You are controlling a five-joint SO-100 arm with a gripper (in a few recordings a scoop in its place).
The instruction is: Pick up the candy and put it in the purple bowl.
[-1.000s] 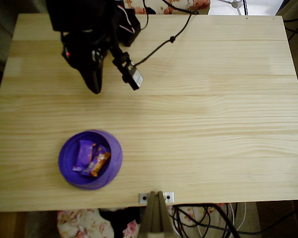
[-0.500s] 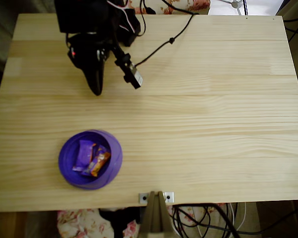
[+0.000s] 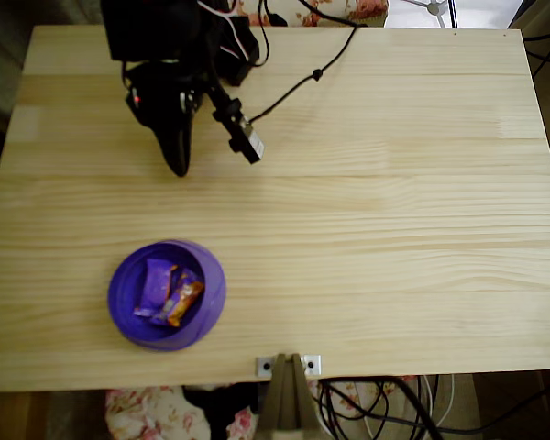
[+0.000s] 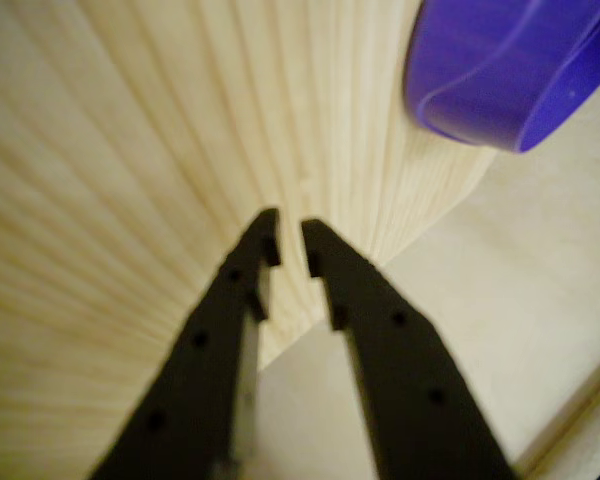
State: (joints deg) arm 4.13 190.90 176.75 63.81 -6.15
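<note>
Barely anything has shifted since half a second ago: the black arm sits in the same spot near the far left of the table (image 3: 394, 183), after nudging a touch to the right over the second before that. Gripper (image 4: 290, 235) is nearly closed, just a thin sliver of gap between the two black fingertips (image 4: 265, 235), and nothing is pinched in there. It touches nothing that I can make out; under the tips is only blurry wood grain.

Going left to right in the overhead view: the gripper (image 3: 177, 163) points toward the near edge, and the purple bowl (image 3: 128, 316) sits well apart from it, further toward the near edge and a bit left. Round, shallow, smooth violet plastic, no markings. Inside it the candy (image 3: 185, 300), orange-yellow with some purple, lies just right of an almost all-purple wrapped candy (image 3: 153, 282), the two touching. Wrapper print is too small to read.

Table is pale pine planks with straight grain.
</note>
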